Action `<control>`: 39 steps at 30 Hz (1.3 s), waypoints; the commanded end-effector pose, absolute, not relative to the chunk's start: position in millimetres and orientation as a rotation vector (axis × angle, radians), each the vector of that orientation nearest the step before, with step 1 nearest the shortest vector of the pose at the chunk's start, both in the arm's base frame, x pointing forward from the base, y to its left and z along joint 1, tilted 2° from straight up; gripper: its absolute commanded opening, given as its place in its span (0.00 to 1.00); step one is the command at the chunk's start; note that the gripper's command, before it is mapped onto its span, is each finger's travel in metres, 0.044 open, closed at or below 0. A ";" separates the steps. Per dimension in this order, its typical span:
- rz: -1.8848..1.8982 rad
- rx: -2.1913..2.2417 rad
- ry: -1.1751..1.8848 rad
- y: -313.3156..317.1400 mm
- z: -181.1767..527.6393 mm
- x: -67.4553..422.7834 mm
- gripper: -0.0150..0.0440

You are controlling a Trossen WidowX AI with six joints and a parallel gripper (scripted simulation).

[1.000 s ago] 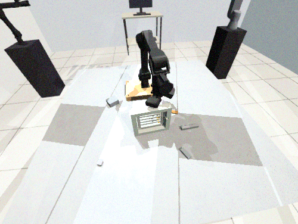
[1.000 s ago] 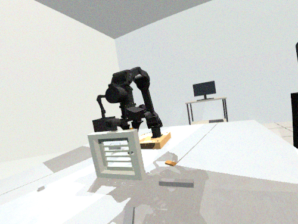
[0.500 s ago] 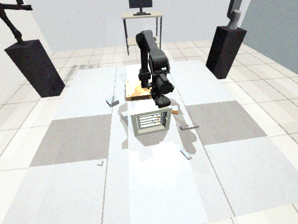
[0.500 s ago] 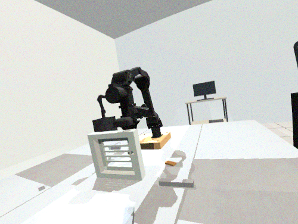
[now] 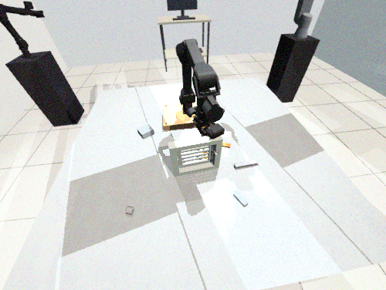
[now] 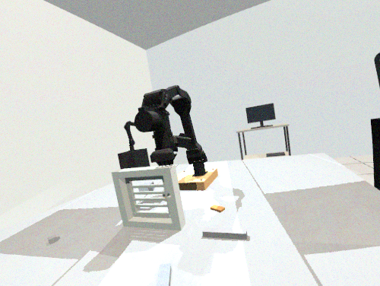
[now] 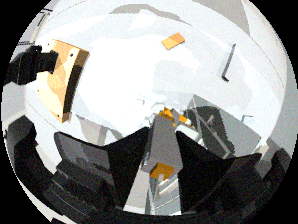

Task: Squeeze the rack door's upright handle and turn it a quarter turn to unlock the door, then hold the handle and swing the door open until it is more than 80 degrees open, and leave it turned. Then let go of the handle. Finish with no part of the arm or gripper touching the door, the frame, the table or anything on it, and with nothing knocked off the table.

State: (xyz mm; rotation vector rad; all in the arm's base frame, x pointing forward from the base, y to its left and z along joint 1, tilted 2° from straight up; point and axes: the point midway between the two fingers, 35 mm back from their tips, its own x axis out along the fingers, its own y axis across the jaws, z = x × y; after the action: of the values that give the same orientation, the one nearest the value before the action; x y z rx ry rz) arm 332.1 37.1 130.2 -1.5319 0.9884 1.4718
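The pale grey-green rack frame (image 5: 175, 160) (image 6: 176, 201) stands upright on the table, with white slats (image 5: 194, 156) (image 6: 150, 201) across its opening. A grey handle bar (image 7: 165, 145) with an orange end lies between the fingers in the wrist view. My gripper (image 7: 161, 132) has both black fingertips close against the bar's sides, shut on it. In the top and exterior views the hand is above and behind the frame's top, on the robot base side, and the fingertips are hidden. The door's angle and the handle's turn cannot be read clearly.
The wooden robot base (image 5: 177, 126) (image 6: 197, 185) (image 7: 55, 82) is behind the frame. An orange block (image 5: 226, 145) (image 6: 217, 208) (image 7: 173, 41) and a grey bar (image 5: 245, 165) (image 6: 225, 235) (image 7: 229, 62) lie beside it. Also on the table are a blue-grey bar (image 5: 240, 198), a grey block (image 5: 145, 131) and a small cube (image 5: 130, 210).
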 end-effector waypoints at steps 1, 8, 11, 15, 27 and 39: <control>1.477 -1.553 0.982 35.5 130.0 333.2 0.54; 1.454 -1.530 1.002 35.5 130.0 333.2 0.74; 1.354 -1.429 1.080 35.5 130.0 333.2 0.74; 1.211 -1.284 1.180 35.5 130.0 333.2 0.74; 0.768 -0.832 1.401 35.5 130.0 333.3 0.74; 0.314 -0.366 1.516 35.5 130.1 333.3 0.74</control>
State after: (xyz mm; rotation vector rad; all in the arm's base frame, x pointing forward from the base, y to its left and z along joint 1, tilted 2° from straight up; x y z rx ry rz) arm 333.1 36.0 130.3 -0.4706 1.4986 0.4204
